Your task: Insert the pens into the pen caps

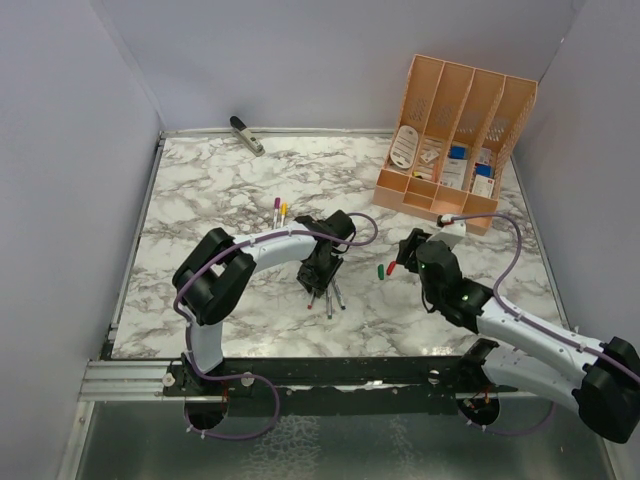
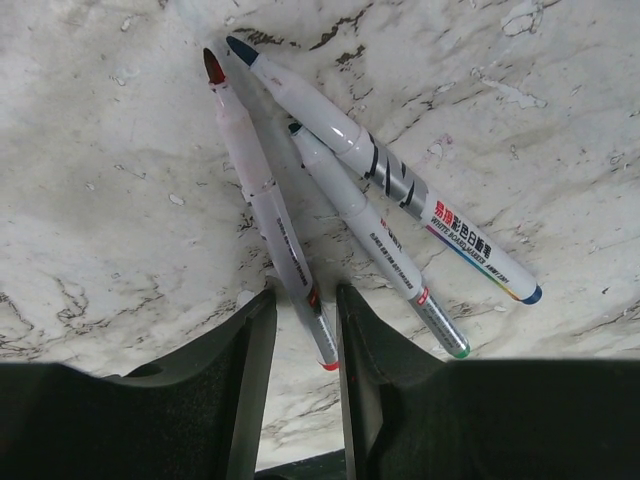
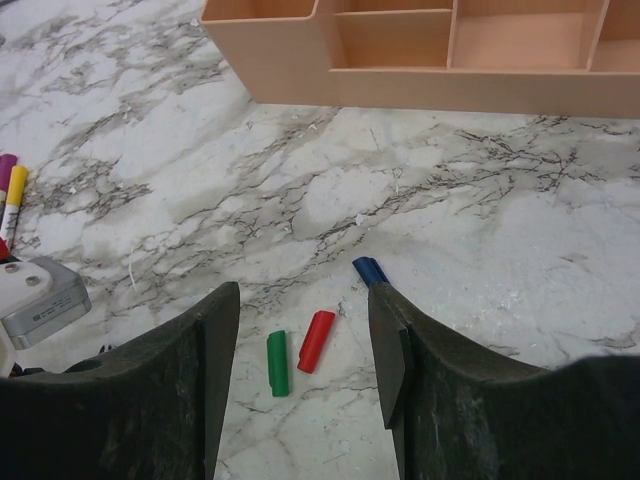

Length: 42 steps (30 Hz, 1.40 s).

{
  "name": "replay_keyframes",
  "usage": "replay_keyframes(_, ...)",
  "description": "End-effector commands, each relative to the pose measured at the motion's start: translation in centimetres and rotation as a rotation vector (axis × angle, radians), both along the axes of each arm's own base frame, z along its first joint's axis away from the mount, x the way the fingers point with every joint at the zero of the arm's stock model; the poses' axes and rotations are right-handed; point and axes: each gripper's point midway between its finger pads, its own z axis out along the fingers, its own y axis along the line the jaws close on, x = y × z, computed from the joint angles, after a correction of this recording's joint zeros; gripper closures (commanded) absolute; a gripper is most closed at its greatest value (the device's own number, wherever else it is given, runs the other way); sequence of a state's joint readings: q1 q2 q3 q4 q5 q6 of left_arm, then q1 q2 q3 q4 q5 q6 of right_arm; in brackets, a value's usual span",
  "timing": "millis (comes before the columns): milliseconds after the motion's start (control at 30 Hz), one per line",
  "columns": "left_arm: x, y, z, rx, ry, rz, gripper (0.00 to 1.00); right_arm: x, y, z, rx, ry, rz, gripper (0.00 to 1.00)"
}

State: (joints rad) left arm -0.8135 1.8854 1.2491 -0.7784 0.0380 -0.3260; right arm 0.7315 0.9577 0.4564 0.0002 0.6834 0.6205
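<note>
Covering bench: white marble-look tabletop (image 1: 200,200) with grey veins; plain grey-blue walls (image 1: 300,60) left, far, right. Peach organizer (image 1: 450,130) far right.
Blue pen (image 2: 400,190) reads "WHITE BOARD MARKER".
Lettering, bare tips visible only in left wrist view: red pen (image 2: 265,210), green pen (image 2: 370,230) fanned mid-table. Left gripper (image 2: 305,295) narrowly parted, straddling red pen tail, unclamped.
Blue cap (image 3: 368,270) visible only in right wrist view, near red cap (image 3: 316,340), green cap (image 3: 277,363). Right gripper (image 3: 302,300) wide, empty, above them.

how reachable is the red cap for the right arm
Probably yes: the red cap lies bare on the table, framed by the open right gripper, green cap beside it, nothing over it.
</note>
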Motion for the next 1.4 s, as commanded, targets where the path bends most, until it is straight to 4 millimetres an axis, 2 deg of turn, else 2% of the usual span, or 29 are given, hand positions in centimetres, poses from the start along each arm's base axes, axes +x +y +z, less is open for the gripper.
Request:
replay_keyframes(0,-0.2,0.4,-4.1,0.025,0.013,-0.006,0.67,0.0,-0.9,0.7,0.01,-0.027,-0.046,0.46)
replay_keyframes(267,-0.6,0.3,-5.8,0.03,0.046,-0.022,0.74,0.1,-0.9,1.1,0.01,-0.035,-0.049,0.46)
replay_keyframes(667,0.6,-1.1,-7.4,-0.011,0.023,-0.023,0.88,0.3,-0.9,1.6,0.005,-0.042,-0.05,0.46)
replay_keyframes(800,0.4,-0.6,-8.3,0.005,0.028,-0.021,1.0,0.2,-1.1,1.7,0.008,-0.047,-0.057,0.46)
replay_keyframes(933,0.2,0.4,-8.9,0.033,0.025,-0.014,1.0,0.1,-1.1,1.5,0.009,-0.045,-0.054,0.46)
replay_keyframes(1133,1.4,1.0,-7.5,0.02,-0.051,0.005,1.0,0.2,-0.7,0.3,-0.013,-0.011,-0.043,0.47)
replay_keyframes(1367,4.3,0.9,-3.1,-0.021,-0.24,0.003,1.0,0.2,-0.7,-2.3,-0.062,0.088,-0.073,0.49)
